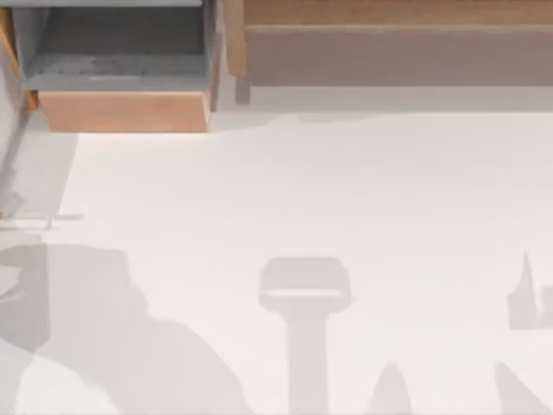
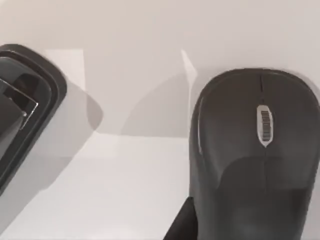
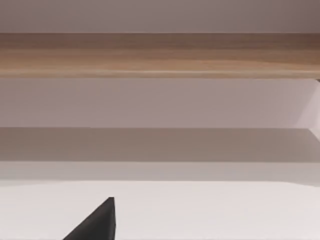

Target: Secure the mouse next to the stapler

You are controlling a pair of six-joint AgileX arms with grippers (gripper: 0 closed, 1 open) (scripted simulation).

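Note:
The left wrist view looks down from close range on a dark grey mouse (image 2: 255, 160) with a silver scroll wheel, lying on the white table. A black stapler (image 2: 25, 115) sits a short way off from it, cut by the picture's edge, with bare table between the two. A dark part of my left gripper (image 2: 181, 224) shows right beside the mouse's flank. A dark tip of my right gripper (image 3: 100, 222) hangs over bare table, facing the back wall.
An open wooden drawer (image 1: 121, 78) with a grey inside stands at the back left. A wooden ledge (image 1: 389, 13) runs along the back; the right wrist view shows the ledge (image 3: 160, 55) too. Arm shadows fall on the white table (image 1: 328, 173) near its front edge.

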